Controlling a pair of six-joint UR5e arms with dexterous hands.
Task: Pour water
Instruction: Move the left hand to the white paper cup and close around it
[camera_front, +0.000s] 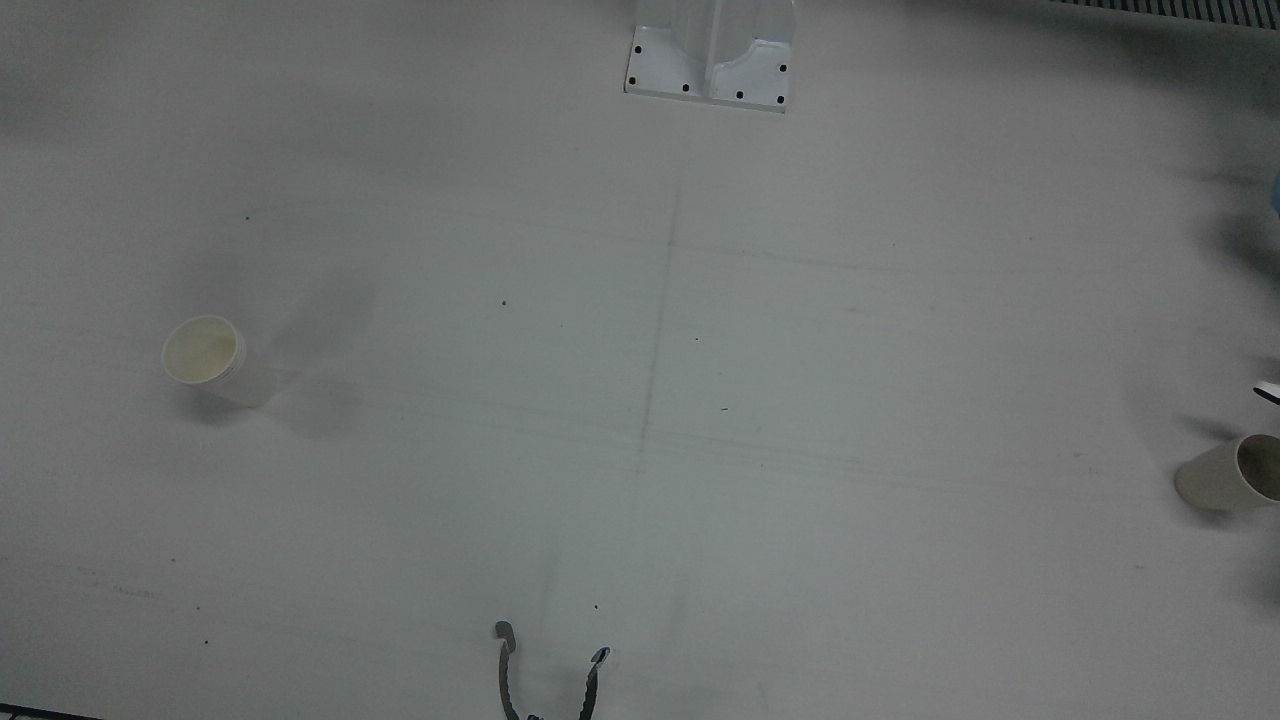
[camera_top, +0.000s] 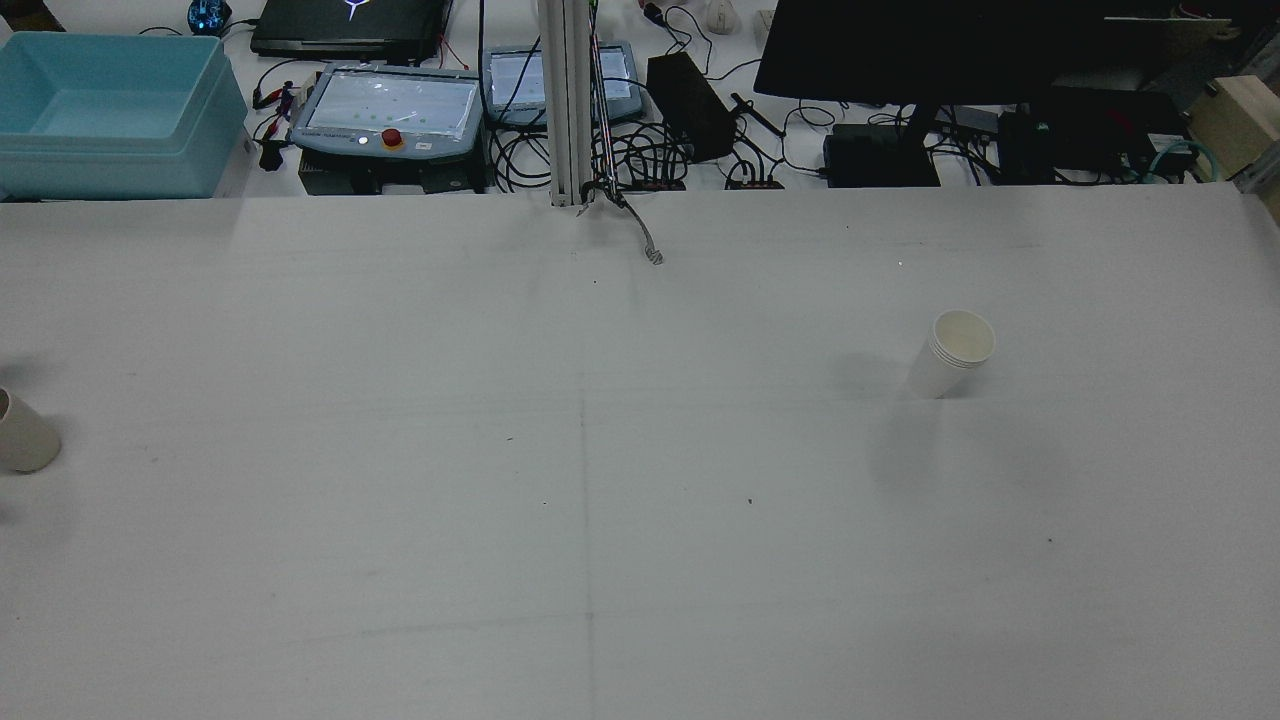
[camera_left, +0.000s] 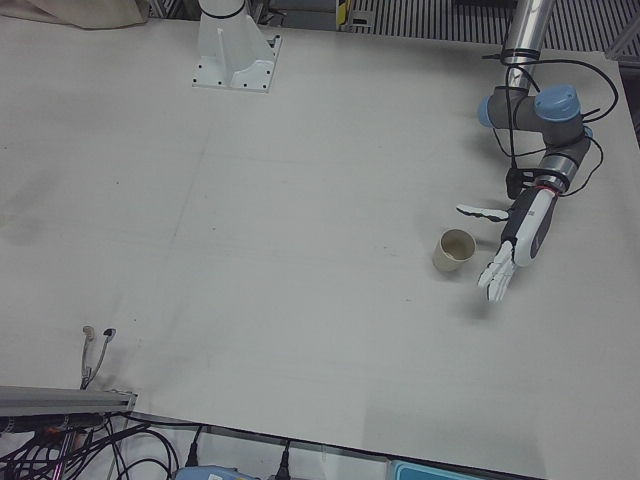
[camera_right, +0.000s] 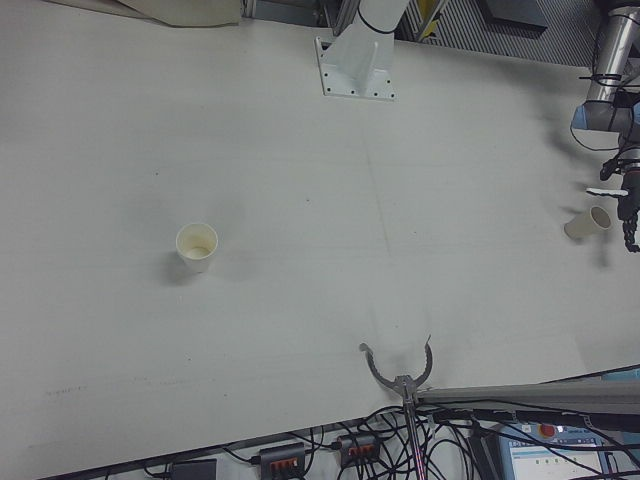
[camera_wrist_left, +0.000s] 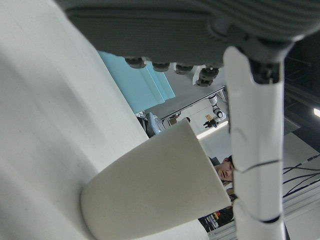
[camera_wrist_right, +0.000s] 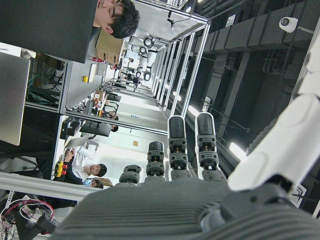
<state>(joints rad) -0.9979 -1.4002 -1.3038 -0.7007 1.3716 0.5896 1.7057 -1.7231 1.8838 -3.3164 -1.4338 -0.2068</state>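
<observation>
One white paper cup (camera_left: 455, 250) stands near the table's edge on my left arm's side, also seen as cup (camera_front: 1230, 472), cup (camera_top: 20, 432) and, close up, cup (camera_wrist_left: 150, 192). My left hand (camera_left: 515, 245) hovers right beside it, open, fingers spread, palm toward the cup with a small gap between them. A second paper cup (camera_front: 205, 360), yellowish inside, stands upright alone on the other half, seen as cup (camera_top: 950, 355) and cup (camera_right: 197, 246). My right hand (camera_wrist_right: 175, 200) shows only in its own view, open, empty, fingers stretched out level.
An arm pedestal (camera_front: 712, 60) is bolted at the table's back middle. Metal tongs (camera_front: 550, 675) lie at the operators' edge by a post. A blue bin (camera_top: 110, 110), pendants and cables sit beyond that edge. People (camera_wrist_right: 112, 17) are in the background.
</observation>
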